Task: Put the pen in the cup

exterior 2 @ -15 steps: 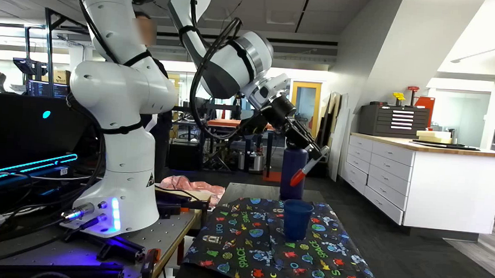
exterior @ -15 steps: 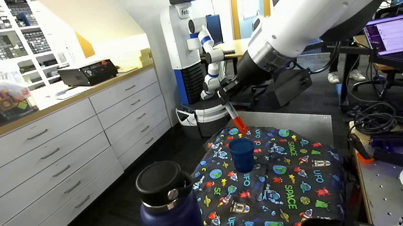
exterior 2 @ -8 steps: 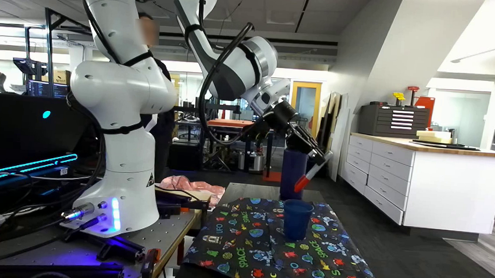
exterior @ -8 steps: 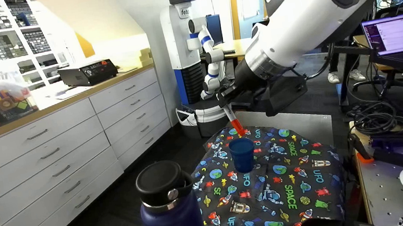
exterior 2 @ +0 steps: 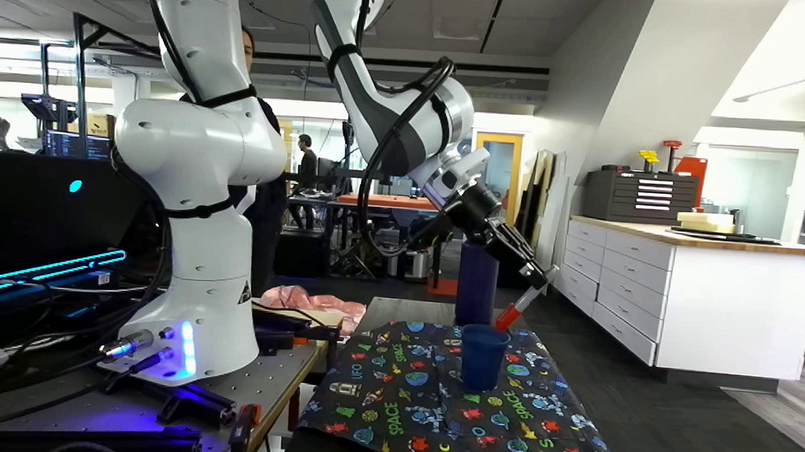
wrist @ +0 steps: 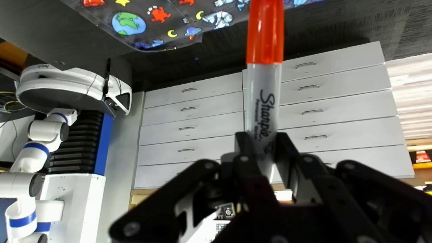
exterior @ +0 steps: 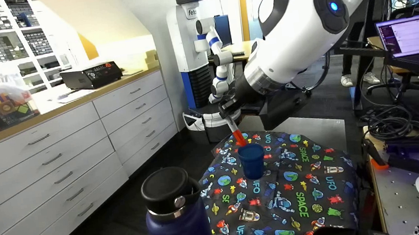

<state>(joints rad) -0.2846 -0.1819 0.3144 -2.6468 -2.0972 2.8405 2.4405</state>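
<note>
The pen, a marker with a red-orange end and pale whitish body, shows in both exterior views (exterior: 238, 134) (exterior 2: 514, 312) and large in the wrist view (wrist: 264, 87). My gripper (exterior: 228, 110) (exterior 2: 538, 275) (wrist: 261, 141) is shut on its pale body. The pen is tilted, red end down. The small dark-blue cup (exterior: 252, 163) (exterior 2: 484, 360) stands upright on the cloth in both exterior views and is out of the wrist view. The pen's red end appears at the cup's rim in both exterior views; I cannot tell whether they touch. The cup's inside is mostly hidden.
A tall dark-blue jug with a black lid (exterior: 177, 215) (exterior 2: 476, 283) stands near the cup; it also shows behind the gripper. A space-print cloth (exterior: 301, 197) covers the table. White drawers (exterior: 79, 156) stand beyond a floor gap.
My gripper has carried the pen downward, leftward in an exterior view and rightward in an exterior view. The red end is now lower, at the height of the cup's rim. The cup has not moved.
</note>
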